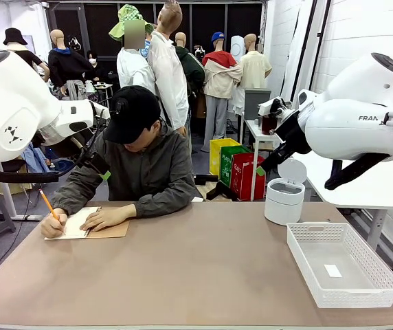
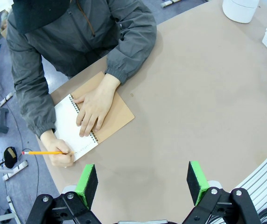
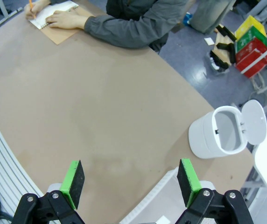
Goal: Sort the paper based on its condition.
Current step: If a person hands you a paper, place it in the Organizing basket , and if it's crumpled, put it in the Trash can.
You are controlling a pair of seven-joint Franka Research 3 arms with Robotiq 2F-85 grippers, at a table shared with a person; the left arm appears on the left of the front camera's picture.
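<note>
The paper (image 1: 80, 224), a page in the spiral notebook (image 1: 118, 232) at the table's (image 1: 196, 275) ten o'clock, lies flat under the person's hand (image 1: 108, 218) for writing with a pencil (image 1: 49, 205), so the left gripper (image 2: 143, 179) and right gripper (image 3: 131, 181) hang high, jaws apart, empty.

Paper (image 2: 66, 125) white, perhaps ruled; notebook cover (image 2: 118, 115) brown; pencil (image 2: 42, 152) orange.

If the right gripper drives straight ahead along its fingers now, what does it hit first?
Probably bare table. The right gripper is open, with the white bin off to one side, though depth is unclear.
</note>
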